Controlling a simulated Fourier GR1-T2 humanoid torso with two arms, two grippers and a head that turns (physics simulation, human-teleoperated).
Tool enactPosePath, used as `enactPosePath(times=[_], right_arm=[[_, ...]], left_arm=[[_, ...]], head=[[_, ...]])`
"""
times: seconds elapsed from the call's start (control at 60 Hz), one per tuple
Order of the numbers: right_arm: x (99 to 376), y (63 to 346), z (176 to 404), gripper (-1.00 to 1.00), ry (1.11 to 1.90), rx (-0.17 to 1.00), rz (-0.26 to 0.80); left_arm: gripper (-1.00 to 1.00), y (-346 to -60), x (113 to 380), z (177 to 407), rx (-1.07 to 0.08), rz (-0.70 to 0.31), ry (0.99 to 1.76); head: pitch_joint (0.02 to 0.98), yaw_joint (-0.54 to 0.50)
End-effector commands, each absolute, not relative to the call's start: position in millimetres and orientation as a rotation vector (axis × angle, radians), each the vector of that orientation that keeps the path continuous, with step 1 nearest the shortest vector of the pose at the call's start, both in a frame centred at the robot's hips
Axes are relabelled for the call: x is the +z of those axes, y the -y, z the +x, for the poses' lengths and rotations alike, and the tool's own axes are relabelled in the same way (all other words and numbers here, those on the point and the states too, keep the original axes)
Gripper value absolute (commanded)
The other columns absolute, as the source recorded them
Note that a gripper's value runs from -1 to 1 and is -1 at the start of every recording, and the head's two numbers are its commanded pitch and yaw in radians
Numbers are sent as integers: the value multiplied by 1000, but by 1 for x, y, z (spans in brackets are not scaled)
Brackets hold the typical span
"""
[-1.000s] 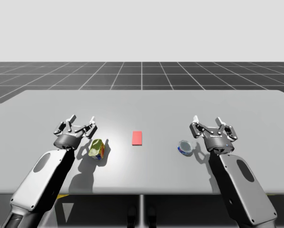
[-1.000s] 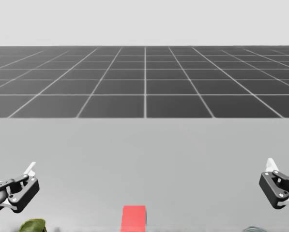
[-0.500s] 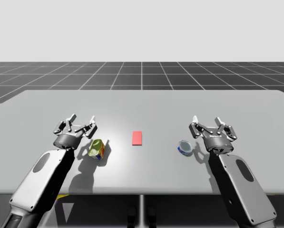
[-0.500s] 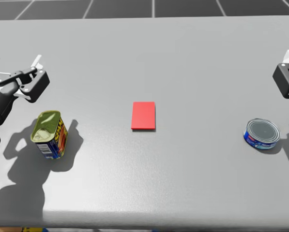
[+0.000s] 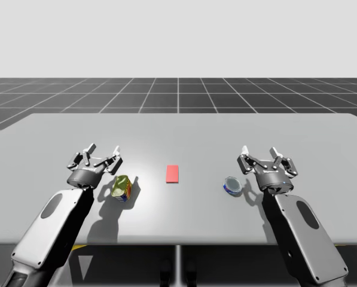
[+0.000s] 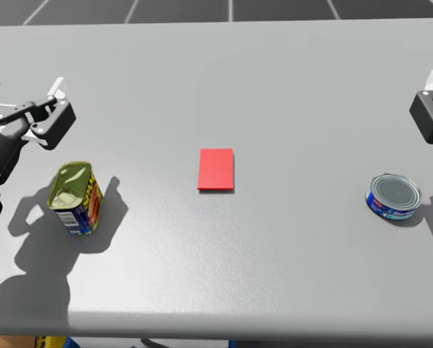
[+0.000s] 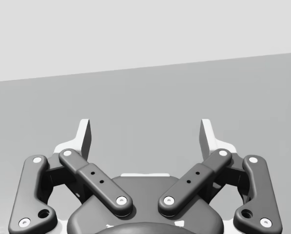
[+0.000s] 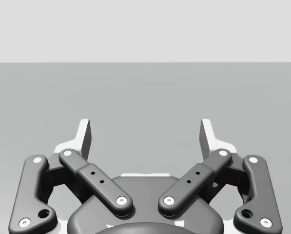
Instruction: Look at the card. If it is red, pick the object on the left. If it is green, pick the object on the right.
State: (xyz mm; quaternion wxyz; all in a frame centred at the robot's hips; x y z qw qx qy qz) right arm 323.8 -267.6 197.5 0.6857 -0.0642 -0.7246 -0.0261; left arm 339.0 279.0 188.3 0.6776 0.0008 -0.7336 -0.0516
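Observation:
A red card (image 5: 172,173) (image 6: 216,169) lies flat at the middle of the grey table (image 5: 184,128). To its left stands a yellow-green rectangular can (image 5: 122,188) (image 6: 75,197), tilted a little. To the card's right sits a low round blue can (image 5: 232,185) (image 6: 393,196). My left gripper (image 5: 102,154) (image 6: 24,94) (image 7: 145,136) hovers open just behind and left of the rectangular can, holding nothing. Just right of the round can, my right gripper (image 5: 262,153) (image 8: 145,136) is open and holds nothing; one of its fingers (image 6: 432,112) shows at the head view's right edge.
The table's front edge (image 6: 216,335) runs close below the cans in the head view. Bare grey tabletop stretches behind the card and the grippers.
My head has tipped down from the far floor to the tabletop, then settled a little further. Arms, cans and card have not moved.

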Motion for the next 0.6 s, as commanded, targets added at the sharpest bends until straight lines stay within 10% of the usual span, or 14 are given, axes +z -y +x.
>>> enactPosePath(times=[0.017,0.6], right_arm=[[197,267,324,-1000,1622,-54,-144],[195,262,323,-1000,1620,-40,-134]], left_arm=[[-1000,-279,189,339,-114,2,1650],[-1000,-277,192,336,-113,-10,1652]], head=[[841,49],[884,379]])
